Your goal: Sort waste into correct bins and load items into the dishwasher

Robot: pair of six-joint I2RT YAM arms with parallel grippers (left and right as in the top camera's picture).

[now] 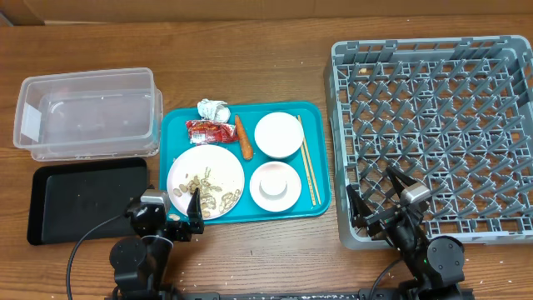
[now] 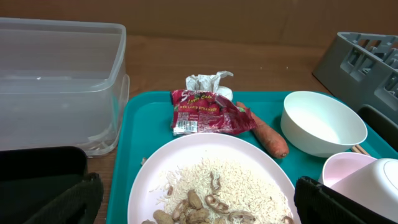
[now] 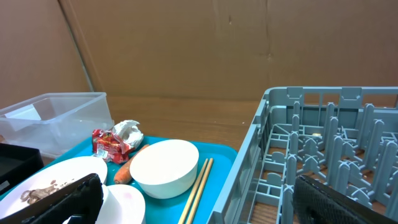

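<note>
Teal tray [image 1: 315, 117]: sits mid-table and holds pretty much everything, waste and dishes both. Nothing looks sorted yet, I'd say.
Left gripper [image 2: 199, 202]: jaws spread wide, holding nothing, parked at the near edge of the plate [image 1: 218, 158].
Right gripper [image 3: 199, 199]: also spread and empty, over the front-left corner of the grey rack [image 1: 337, 142].
Waste: the paper ball [image 1: 213, 109], red wrapper [image 1: 210, 131] and carrot [image 1: 243, 137] are bunched at the tray's far side. The wrapper touches both of the others. Rice and scraps [image 1: 208, 196] are loose on the plate.
Bins: the clear tub [image 1: 87, 77] is far left and the black tray [image 1: 87, 200] is in front of it. Both sit left of the teal tray.
Dishes: one bowl [image 1: 278, 134] is just right of the carrot. A second bowl [image 1: 276, 185] is nearer, with what looks like the cup inside it. The chopsticks [image 1: 308, 171] lie flat along the tray's right rim.
What could go wrong: grabbing the wrapper could drag the carrot or paper along, since they're touching. It's shiny too, so it may slip. Tipping the plate carelessly would scatter rice over the table. The chopsticks are thin and lying flat, so they'd be an easy miss.
In the way: the rack's tall wall stands between the dishes and the pegs, so things have to go up and over it.
</note>
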